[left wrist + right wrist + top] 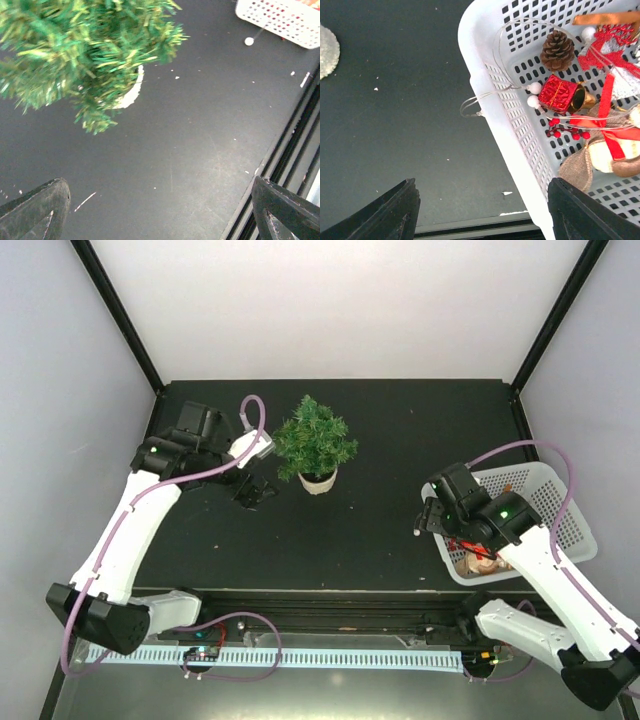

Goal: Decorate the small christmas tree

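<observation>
The small christmas tree (315, 438) stands in its white pot (318, 480) at the table's back middle, bare of ornaments. My left gripper (255, 492) is open and empty just left of the pot. In the left wrist view the tree (85, 50) fills the upper left, above the open gripper (160, 220). My right gripper (432, 520) is open and empty over the left rim of the white basket (565, 495). In the right wrist view the gripper (482, 217) straddles the basket's rim (485, 85). A pine cone (557, 50), red gift box (557, 93), gold bell (584, 97) and red berries (565, 131) lie inside.
A red ribbon (606, 100), a burlap piece (580, 170) and a wire with white beads (534, 88) also lie in the basket; a wire loop (470, 106) hangs outside it. The basket's corner (280, 20) shows in the left wrist view. The table's front rail (320, 605) runs along the near edge.
</observation>
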`<state>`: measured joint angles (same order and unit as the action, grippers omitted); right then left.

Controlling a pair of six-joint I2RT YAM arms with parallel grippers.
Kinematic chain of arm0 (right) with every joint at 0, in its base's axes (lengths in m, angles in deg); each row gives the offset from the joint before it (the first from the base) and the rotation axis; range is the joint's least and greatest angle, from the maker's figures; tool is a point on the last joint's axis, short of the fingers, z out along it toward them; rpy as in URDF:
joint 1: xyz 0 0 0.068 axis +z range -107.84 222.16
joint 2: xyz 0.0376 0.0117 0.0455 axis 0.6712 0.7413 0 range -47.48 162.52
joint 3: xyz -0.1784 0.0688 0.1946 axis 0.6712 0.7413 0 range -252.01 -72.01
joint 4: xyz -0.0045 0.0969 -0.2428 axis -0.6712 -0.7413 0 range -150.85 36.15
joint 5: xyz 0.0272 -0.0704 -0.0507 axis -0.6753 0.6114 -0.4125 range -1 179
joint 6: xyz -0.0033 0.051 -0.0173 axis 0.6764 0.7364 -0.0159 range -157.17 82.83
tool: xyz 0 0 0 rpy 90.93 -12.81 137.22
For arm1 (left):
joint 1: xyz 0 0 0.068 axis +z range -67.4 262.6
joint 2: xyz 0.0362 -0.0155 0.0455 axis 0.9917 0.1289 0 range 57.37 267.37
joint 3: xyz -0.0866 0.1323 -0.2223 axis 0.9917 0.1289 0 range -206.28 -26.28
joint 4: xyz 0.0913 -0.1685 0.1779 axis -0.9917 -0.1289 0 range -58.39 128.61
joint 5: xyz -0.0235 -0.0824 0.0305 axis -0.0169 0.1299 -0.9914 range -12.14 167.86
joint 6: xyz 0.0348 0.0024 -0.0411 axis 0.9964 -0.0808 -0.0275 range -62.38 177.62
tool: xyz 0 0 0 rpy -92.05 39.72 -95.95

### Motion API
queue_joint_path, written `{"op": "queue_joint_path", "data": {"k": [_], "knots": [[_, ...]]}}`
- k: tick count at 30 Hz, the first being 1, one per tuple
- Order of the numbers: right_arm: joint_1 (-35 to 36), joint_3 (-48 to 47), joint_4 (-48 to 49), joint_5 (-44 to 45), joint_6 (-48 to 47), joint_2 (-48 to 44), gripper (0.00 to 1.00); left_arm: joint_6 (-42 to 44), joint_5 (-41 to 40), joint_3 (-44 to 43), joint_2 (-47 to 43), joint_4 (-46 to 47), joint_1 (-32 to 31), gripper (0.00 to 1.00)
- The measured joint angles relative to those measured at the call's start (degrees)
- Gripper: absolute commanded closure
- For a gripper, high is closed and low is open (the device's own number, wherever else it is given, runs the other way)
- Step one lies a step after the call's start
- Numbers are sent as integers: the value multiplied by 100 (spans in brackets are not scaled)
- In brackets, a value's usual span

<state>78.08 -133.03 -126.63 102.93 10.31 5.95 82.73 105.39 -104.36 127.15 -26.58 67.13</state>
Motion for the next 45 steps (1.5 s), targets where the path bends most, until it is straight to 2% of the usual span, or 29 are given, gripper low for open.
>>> {"op": "queue_joint_path", "data": {"k": [5,12,14,17,18,23,30,37,45], "knots": [[-474,201,391,-485,92,79,30,243,142,33,13,22,-402,2],[-1255,695,905,-1154,192,107,33,345,90,-238,614,109,-1447,5],[-1438,776,946,-1268,223,133,34,334,68,-380,844,120,-1582,11],[-1670,774,962,-1307,286,109,34,289,37,-835,1211,127,-1727,33],[-1735,767,962,-1305,310,76,34,262,35,-1091,1370,153,-1805,37],[-2028,619,890,-1296,487,-339,34,142,125,-2124,2168,448,-2297,43],[-2192,-13,586,-1250,734,-848,34,-15,356,-2485,3451,872,-3202,50],[-2216,-509,249,-1207,942,-1119,33,-186,575,-2983,4500,1080,-3633,46],[-2216,-514,-31,-1211,1051,-1388,33,-319,380,-3495,5115,1550,-3897,41]]}}
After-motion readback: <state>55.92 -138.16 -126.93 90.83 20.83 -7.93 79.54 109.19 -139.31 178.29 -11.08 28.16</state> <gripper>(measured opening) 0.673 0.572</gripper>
